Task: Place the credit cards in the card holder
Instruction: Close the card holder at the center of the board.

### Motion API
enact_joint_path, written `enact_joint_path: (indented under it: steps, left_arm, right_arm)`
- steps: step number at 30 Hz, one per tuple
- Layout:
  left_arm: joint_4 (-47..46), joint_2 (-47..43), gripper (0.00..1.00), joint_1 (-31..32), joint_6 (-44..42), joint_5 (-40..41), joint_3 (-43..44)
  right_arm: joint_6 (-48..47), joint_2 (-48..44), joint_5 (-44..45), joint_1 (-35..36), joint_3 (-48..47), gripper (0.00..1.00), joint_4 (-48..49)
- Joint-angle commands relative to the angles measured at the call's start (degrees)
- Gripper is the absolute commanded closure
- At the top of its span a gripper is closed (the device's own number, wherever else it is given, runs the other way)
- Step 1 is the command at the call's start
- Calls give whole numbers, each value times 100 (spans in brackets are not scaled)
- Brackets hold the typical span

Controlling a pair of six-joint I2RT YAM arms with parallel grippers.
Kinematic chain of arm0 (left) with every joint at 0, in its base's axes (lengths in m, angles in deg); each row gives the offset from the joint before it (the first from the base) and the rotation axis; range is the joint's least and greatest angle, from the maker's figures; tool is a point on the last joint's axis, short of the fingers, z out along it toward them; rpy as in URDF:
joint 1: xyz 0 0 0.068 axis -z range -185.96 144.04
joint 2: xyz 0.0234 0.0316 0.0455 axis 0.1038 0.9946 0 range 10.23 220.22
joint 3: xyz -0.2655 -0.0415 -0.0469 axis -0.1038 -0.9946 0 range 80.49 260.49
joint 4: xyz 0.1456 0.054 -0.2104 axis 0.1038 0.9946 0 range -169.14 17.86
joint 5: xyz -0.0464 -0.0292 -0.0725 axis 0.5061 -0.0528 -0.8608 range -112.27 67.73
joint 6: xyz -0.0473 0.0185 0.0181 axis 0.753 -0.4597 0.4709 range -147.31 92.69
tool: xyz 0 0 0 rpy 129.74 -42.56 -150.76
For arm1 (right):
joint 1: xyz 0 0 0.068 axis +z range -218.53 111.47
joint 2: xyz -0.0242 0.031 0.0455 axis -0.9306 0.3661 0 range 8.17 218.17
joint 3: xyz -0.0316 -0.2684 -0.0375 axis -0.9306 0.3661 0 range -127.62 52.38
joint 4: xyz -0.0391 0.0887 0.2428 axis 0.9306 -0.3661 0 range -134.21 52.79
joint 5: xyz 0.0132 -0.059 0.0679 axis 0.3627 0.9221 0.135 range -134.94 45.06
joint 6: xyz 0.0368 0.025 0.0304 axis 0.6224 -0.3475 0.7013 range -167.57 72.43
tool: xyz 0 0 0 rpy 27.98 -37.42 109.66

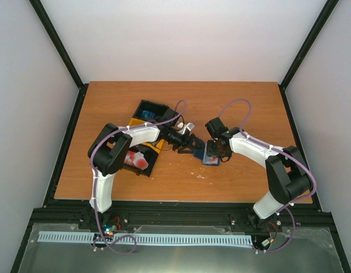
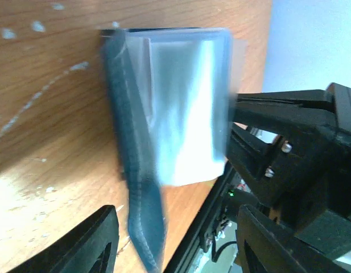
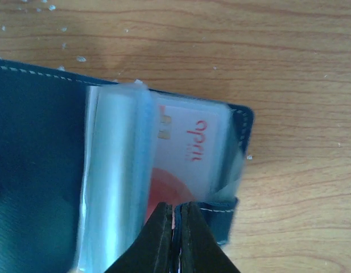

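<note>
Your right claw (image 3: 176, 211) is pressed shut, its tips meeting on the stitched dark blue edge of the card holder's cover. It looks like a thin pinch on the cover itself. One of the credit cards (image 3: 189, 148), white with a red patch and red lettering, sits inside the pocket just beside your tips, pushed almost to the stitched corner.

Your left claw (image 2: 175, 230) stands wide and holds nothing. The cover's dark edge hangs between its fingers (image 2: 90, 244) without touching either one.

The holder lies open on the counter (image 3: 277, 57), between the two arms. A bulky white and red packet rests in the black bin (image 1: 150, 170) under your left arm.

This looks like the seating step for that card. Hold the right pinch steady and pull level rather than up, since the cover could buckle. Check that the card is fully home before letting go. Back the left claw out straight, so that it does not catch the cover.
</note>
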Motion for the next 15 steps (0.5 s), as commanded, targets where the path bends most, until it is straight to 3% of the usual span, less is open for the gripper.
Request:
enact_joint_path:
  steps: [1, 15]
  left_arm:
    - [-421, -135, 42, 64, 86, -535, 6]
    - [-939, -126, 39, 73, 286, -869, -80]
  right_arm:
    - [181, -274, -18, 58, -34, 97, 79]
    - [262, -484, -454, 58, 251, 96, 563]
